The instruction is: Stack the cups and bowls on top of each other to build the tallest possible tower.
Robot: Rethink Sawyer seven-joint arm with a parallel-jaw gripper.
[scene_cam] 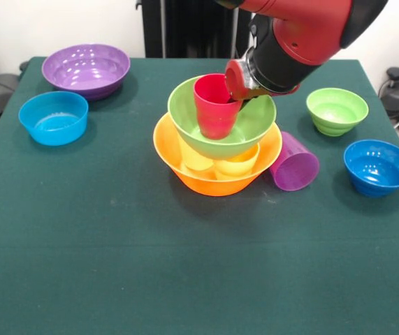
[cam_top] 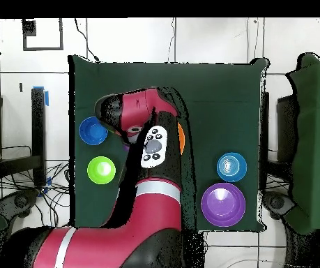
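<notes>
At the bench centre, the tower stands two bowls high: the big green bowl rides on the two yellow cups inside the orange bowl, gaining height. The pincer appears to be pinching the red cup's rim, apparently to seat it upright inside the green bowl. The purple cup lies toppled at the tower's 4 o'clock, touching the orange bowl.

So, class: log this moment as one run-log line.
gripper: at red-pink cup, grip unclear | cup: in large green bowl | base: orange bowl
</notes>
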